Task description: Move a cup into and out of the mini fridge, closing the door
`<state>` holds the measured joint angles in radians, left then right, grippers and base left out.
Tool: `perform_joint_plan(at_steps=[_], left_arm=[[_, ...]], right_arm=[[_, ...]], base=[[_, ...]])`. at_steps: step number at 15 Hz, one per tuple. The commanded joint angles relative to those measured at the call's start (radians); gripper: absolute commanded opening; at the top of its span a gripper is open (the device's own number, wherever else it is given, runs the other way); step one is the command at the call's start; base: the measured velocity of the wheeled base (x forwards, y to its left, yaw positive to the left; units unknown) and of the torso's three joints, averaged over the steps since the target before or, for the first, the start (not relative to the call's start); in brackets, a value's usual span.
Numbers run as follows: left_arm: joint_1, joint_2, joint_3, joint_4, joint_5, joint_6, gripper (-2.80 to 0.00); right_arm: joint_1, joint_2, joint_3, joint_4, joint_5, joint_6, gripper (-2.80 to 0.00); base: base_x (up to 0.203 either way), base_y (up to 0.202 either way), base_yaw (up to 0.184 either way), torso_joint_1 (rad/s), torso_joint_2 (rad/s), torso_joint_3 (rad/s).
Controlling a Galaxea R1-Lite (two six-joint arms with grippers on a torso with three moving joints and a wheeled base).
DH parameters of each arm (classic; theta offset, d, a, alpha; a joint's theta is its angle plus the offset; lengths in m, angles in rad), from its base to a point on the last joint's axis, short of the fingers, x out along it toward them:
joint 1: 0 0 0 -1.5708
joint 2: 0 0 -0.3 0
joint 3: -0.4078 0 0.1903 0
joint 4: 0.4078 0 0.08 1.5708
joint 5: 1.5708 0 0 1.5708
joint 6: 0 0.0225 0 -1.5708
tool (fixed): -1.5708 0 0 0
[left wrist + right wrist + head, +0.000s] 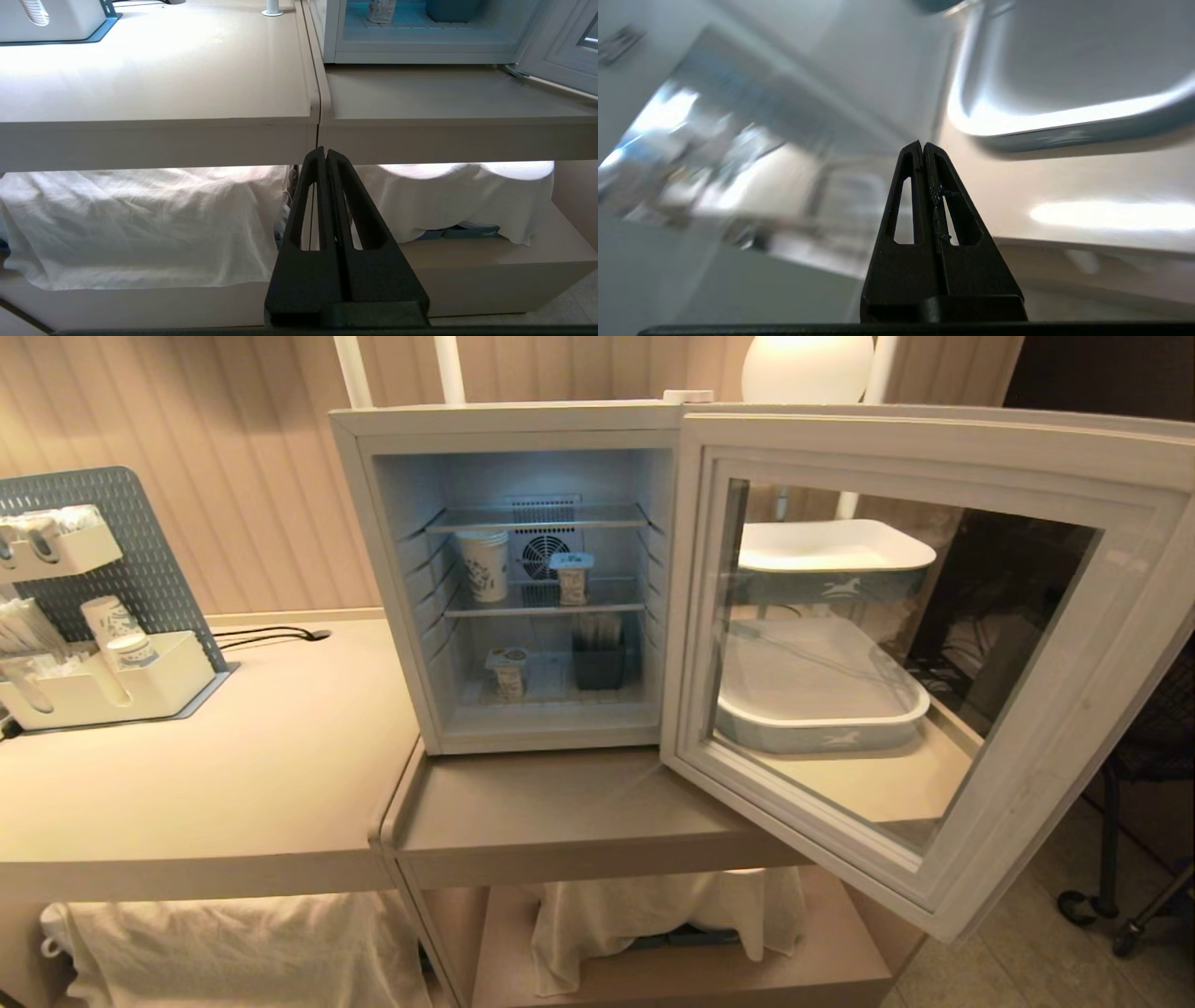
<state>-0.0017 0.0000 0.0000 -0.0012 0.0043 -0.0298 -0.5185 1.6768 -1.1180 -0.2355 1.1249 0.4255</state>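
Nearest the robot, the left gripper (pixel 325 151) hangs low in front of the counter (pixel 233 775), its two black fingers pressed together and holding nothing. It points at the seam where two counter sections meet, with white cloths (pixel 140 224) draped over the lower shelves behind it. The right gripper (pixel 923 144) also has its fingers pressed together and empty; its surroundings are blurred, with a curved white tray rim showing beyond its tip. Neither arm appears in the head view.

On the right counter section, set back from the front edge, stands the mini fridge (pixel 509 425). The door (pixel 934 859) is swung wide open to the right, its glass showing two stacked white trays (pixel 831 555) behind it. Inside, on the fridge floor toward the left front, sits the cup (pixel 508 670), upright with its pale lid. A dark container (pixel 598 665) stands beside it to the right. On the middle wire shelf stand a tall paper cup (pixel 484 565) and a second small lidded cup (pixel 571 577).

Near the far left corner of the counter, a grey pegboard organiser (pixel 112 607) holds cups and supplies.
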Motion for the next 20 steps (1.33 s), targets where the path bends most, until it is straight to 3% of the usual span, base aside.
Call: perform_joint_plan(at_steps=[1,6,8,12,16,19,20], left_arm=[[0.0,0.002,0.002,0.0,0.0,-0.001,-2.8],[0.0,0.002,0.002,0.0,0.0,-0.001,-2.8],[0.0,0.002,0.002,0.0,-0.001,-0.001,-2.8],[0.0,0.002,0.002,0.0,0.0,-0.001,-2.8],[0.0,0.002,0.002,0.0,0.0,-0.002,-2.8],[0.0,0.002,0.002,0.0,0.0,-0.002,-2.8],[0.0,0.002,0.002,0.0,0.0,-0.002,-2.8]], right_arm=[[0.004,0.097,-0.023,-0.004,0.153,0.001,-2.8],[0.112,0.069,0.05,-0.004,0.145,-0.005,-2.8],[0.202,0.028,0.103,-0.003,0.088,-0.005,-2.8],[0.441,-0.077,0.186,-0.003,-0.12,-0.004,-2.8],[0.756,-0.158,0.21,-0.001,-0.357,0.001,-2.8],[0.968,-0.154,0.153,-0.002,-0.598,0.002,-2.8],[1.005,-0.117,0.098,-0.003,-0.684,0.002,-2.8]], base=[[0.0,0.0,0.0,0.0,0.0,0.0],[0.0,0.0,0.0,0.0,0.0,0.0],[0.0,0.0,0.0,0.0,0.0,0.0],[0.0,0.0,0.0,0.0,0.0,0.0],[0.0,0.0,0.0,0.0,0.0,0.0],[0.0,0.0,0.0,0.0,0.0,0.0],[0.0,0.0,0.0,0.0,0.0,0.0]])
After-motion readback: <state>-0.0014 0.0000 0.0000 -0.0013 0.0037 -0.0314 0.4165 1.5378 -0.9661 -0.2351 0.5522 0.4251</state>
